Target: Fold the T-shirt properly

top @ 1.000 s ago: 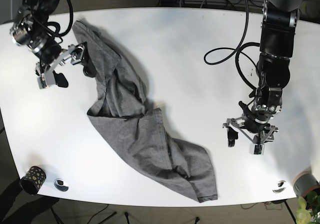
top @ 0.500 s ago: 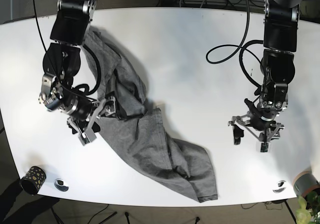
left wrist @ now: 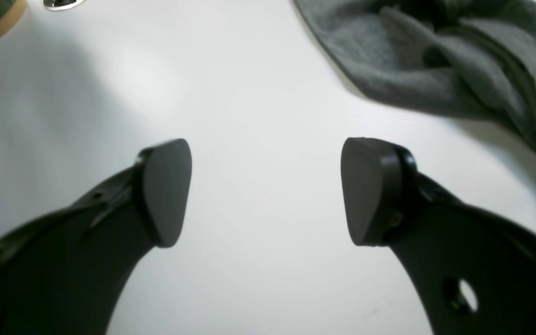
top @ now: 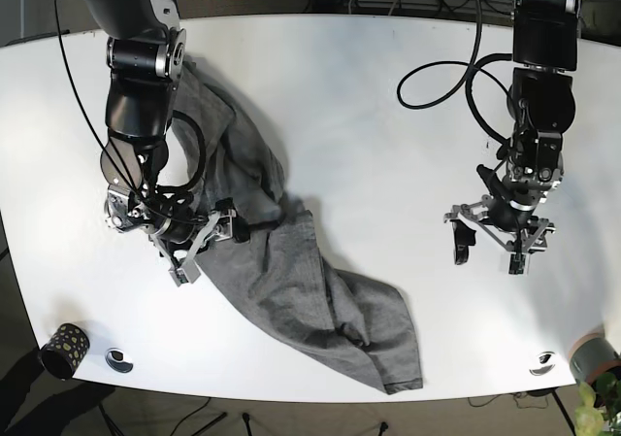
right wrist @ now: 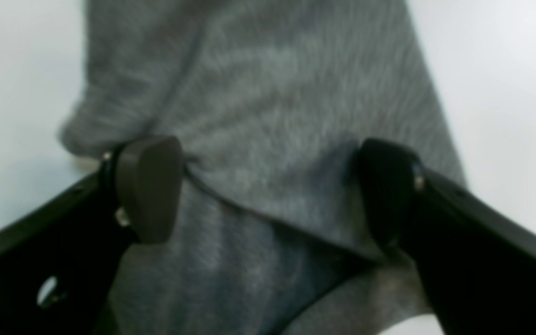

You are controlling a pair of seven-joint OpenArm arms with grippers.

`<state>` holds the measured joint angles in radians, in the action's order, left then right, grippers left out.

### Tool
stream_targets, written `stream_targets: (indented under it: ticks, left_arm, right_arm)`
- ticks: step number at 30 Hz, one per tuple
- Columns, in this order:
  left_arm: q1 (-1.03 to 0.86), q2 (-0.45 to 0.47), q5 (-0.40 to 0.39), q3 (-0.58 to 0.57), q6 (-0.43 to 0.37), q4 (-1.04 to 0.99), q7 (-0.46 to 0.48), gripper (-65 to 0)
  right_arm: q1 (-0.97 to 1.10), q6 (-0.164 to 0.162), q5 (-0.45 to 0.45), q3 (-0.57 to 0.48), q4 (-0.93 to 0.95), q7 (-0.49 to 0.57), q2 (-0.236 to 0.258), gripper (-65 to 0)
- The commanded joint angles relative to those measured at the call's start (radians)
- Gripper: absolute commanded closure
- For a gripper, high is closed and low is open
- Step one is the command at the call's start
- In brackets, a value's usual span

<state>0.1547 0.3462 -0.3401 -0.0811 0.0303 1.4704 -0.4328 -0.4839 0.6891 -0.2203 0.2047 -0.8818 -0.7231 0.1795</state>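
Note:
The grey T-shirt point(top: 291, 271) lies crumpled in a long diagonal heap from the table's upper left to its lower right. My right gripper point(top: 206, 242) is open, down on the shirt's left edge. In the right wrist view the right gripper point(right wrist: 268, 190) has its fingers point(right wrist: 149, 186) wide apart with grey cloth point(right wrist: 268, 116) between them. My left gripper point(top: 488, 254) is open and empty over bare white table point(top: 388, 116), well right of the shirt. In the left wrist view the left gripper point(left wrist: 265, 190) is open, and the shirt's end point(left wrist: 435, 60) lies at the top right.
A black dotted cup point(top: 63, 349) and a metal disc point(top: 119, 359) sit at the front left corner. Another disc point(top: 543, 362) and a grey-green cup point(top: 594, 356) sit at the front right. A black cable point(top: 437, 86) loops beside the left arm.
My right arm has swung from the table's upper left down to the shirt's left edge and lowered onto the cloth. My left gripper has drifted slightly right and up, still open.

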Motion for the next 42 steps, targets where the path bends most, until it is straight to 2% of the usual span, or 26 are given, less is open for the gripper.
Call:
stream_targets:
  ticks: [1,3,7,9,12,16,22,28,34,42]
  left_arm:
    - [0.004,0.017,0.0,0.031,-0.002,0.039,0.022,-46.5]
    - [-0.014,0.017,0.0,0.053,-0.002,0.052,0.022,-46.5]
    - [-0.022,0.017,-0.001,0.079,-0.002,0.063,0.021,-46.5]
    - [-0.024,0.018,-0.001,0.096,-0.002,0.085,-0.001,-46.7]
    - [-0.024,0.014,-0.003,0.155,-0.002,0.112,-0.057,-46.9]
    - [-0.016,0.011,-0.003,0.226,-0.002,0.131,-0.107,-47.1]
    - [-0.014,0.015,-0.003,0.231,-0.002,0.131,-0.111,-47.1]
    - [-0.014,0.017,-0.003,0.232,-0.002,0.123,-0.111,-47.1]
    - [0.026,0.011,0.002,0.232,-0.005,0.077,-0.111,-47.1]
    - [0.25,0.011,0.002,0.232,-0.007,-0.262,-0.103,-47.1]
  right_arm:
    - [-0.04,0.009,-0.004,-0.007,0.008,0.053,0.001,-50.7]
    - [-0.035,0.009,0.0,-0.049,0.009,0.058,-0.021,-46.1]
    - [-0.02,0.009,-0.001,-0.156,0.009,0.058,-0.042,-32.0]
    - [-0.002,0.009,-0.001,-0.21,-0.014,0.058,-0.068,-26.5]
    - [0.041,0.009,-0.003,-0.27,-0.09,0.053,-0.084,-22.2]
    - [0.123,0.009,-0.003,-0.357,-0.222,0.04,-0.102,-22.4]
    - [0.247,0.009,-0.003,-0.506,-0.435,-0.039,-0.1,-22.4]
    - [0.37,0.009,0.008,-0.594,-0.617,-0.114,-0.088,-22.4]
    - [0.437,0.009,-0.001,-0.621,-0.716,-0.12,-0.065,-22.4]
    - [0.46,0.009,-0.003,-0.62,-0.807,-0.12,-0.051,-22.5]
